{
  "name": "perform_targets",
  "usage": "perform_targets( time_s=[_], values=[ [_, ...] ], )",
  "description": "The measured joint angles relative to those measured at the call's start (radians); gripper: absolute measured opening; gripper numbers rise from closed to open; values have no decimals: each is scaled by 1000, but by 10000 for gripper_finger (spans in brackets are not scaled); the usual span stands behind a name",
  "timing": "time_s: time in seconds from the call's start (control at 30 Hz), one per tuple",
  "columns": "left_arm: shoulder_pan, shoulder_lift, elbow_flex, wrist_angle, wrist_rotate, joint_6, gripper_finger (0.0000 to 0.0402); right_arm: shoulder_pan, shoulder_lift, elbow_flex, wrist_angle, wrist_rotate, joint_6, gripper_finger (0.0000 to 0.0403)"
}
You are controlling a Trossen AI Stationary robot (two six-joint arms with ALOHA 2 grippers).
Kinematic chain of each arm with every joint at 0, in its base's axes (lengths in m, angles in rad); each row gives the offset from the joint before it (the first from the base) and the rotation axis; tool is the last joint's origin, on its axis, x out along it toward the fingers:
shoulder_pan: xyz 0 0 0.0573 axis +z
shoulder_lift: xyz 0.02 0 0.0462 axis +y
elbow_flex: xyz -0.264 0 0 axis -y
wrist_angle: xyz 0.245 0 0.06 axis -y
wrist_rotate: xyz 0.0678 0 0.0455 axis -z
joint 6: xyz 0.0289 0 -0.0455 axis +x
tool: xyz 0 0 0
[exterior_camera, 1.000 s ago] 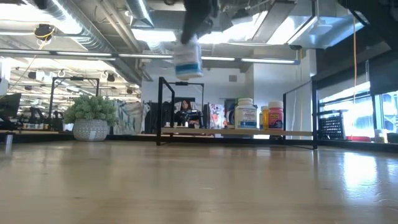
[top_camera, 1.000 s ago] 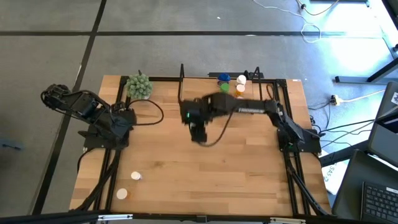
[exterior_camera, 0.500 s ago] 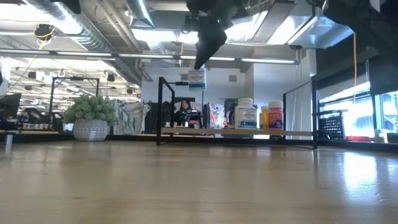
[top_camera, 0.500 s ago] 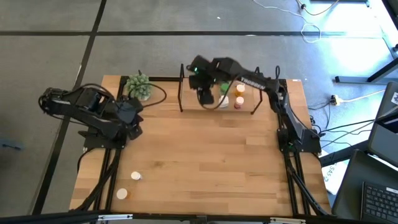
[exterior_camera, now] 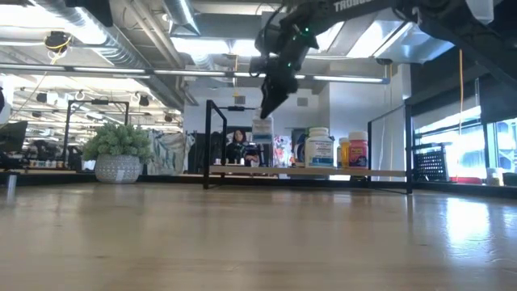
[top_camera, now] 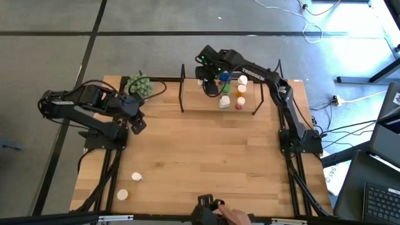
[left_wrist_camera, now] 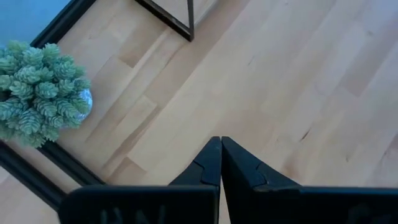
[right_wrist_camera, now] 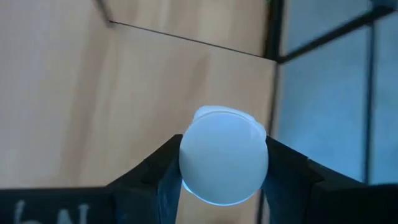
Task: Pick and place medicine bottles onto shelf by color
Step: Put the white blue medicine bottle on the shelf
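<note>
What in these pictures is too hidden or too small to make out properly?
- Right hand holds a bottle: its wrist view shows only the white cap, hiding body and label.
- High view: the arm covers part of the shelf, so that bottle is mostly unseen there.
- Low view: labels on the shelf bottles are too small to read.
- High view: two bottles near the front are tiny; contents unknown.
- Bottom edge cuts off a person's hand.

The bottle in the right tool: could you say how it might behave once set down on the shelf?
The bottle looks rigid: the right tool clamps its round cap without denting it. Taller than wide in the low view, it may tip if released tilted, then roll on the shelf.
</note>
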Motion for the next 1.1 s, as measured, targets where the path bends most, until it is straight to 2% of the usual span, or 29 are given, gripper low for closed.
perform_targets(
  time_s=[0.23, 0.6, 0.9, 1.1],
  values=[
    [18, 0, 0, 0, 0, 0, 0, -19, 0, -73, 110, 20, -6, 175],
    [18, 0, 0, 0, 0, -3, 0, -41, 0, -195, 185, 59, -56, 178],
    [18, 0, 0, 28, 0, -3, 0, -56, 1, -198, 203, 75, -66, 177],
    [18, 0, 0, 28, 0, -3, 0, -63, 12, -198, 196, 41, -66, 178]
  ],
)
